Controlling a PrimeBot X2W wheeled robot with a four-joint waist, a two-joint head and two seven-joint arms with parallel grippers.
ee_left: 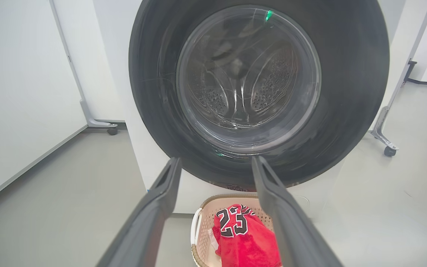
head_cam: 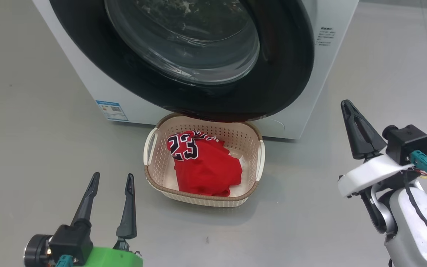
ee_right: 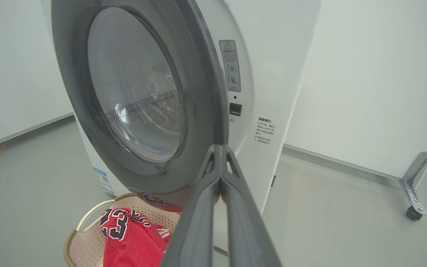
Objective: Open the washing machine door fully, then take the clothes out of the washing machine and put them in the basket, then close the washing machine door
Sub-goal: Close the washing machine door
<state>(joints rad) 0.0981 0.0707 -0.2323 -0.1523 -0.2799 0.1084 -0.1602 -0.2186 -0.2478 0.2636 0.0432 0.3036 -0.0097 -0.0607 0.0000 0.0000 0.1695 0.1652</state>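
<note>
Washing machine [head_cam: 95, 89] drum looks empty through the glass | door [head_cam: 284, 74] nearly shut, latch hole beside its edge uncovered | basket [head_cam: 235, 137] on floor just under door, red clothes [head_cam: 206, 167] inside | left pincer [head_cam: 112, 176] spread, empty; right pincer [head_cam: 347, 109] clenched on nothing | step: closing door, likely; next: press the rim until it latches

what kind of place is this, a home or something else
Probably a lab or test room, not a home: the washing machine stands on bare grey floor among plain white panels on caster feet.
</note>
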